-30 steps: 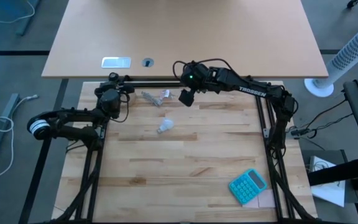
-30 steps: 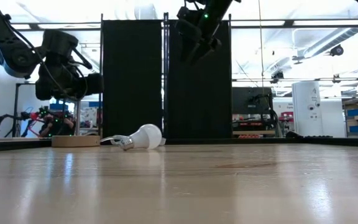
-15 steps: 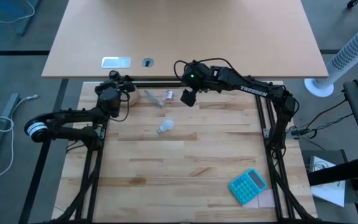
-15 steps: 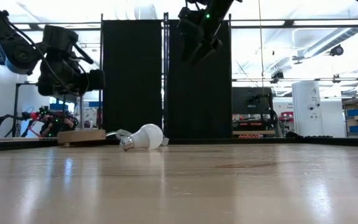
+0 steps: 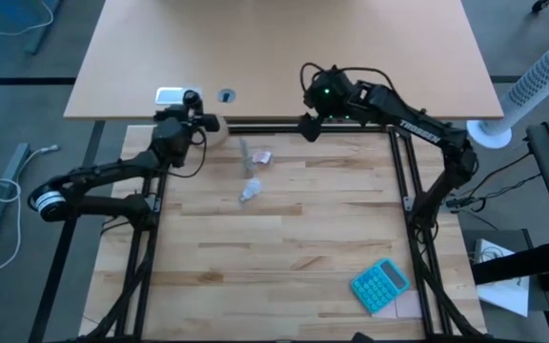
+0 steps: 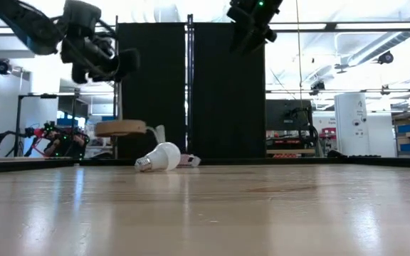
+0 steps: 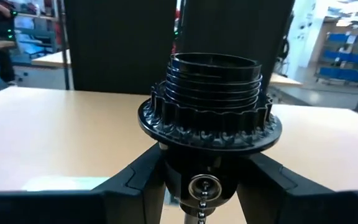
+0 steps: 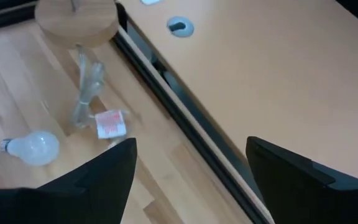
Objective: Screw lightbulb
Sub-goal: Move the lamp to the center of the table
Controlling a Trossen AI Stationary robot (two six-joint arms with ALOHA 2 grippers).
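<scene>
A: Nearest on the desk (image 6: 205, 213): bulb (image 6: 159, 156) on its side, screw neck pointing left in the low view, untouched. From above, bulb (image 5: 249, 192) in the middle of the planks, just short of the wrapper (image 5: 252, 158).

B: Beyond it, disc (image 6: 120, 128) hanging in the air, clear of the wood. Left gripper (image 7: 205, 186) clamped on the black socket (image 7: 211, 93), fingers (image 7: 132, 186) narrow, pressed to its base; bead chain dangling under it.

A: Right gripper (image 8: 188, 180) high near the far rail, fingers (image 8: 86, 180) wide, holding nothing.

B: Risks, as a guess: round bulb free on smooth wood, likely to roll off under an off-centre pinch. Glass likely to crack under a hard squeeze. Cord and wrapper trailing from the disc, apt to drag into the bulb. Crossed threads likely with socket and neck out of line.

A: Surface: pale butcher-block planks, glossy at low angle. Calculator (image 5: 380, 285) at the near right corner, well apart.

B: Farther off: a second tan desk (image 5: 351, 57), black curtain panels (image 6: 191, 92), bright ceiling lights, shelving and machines across the room.
</scene>
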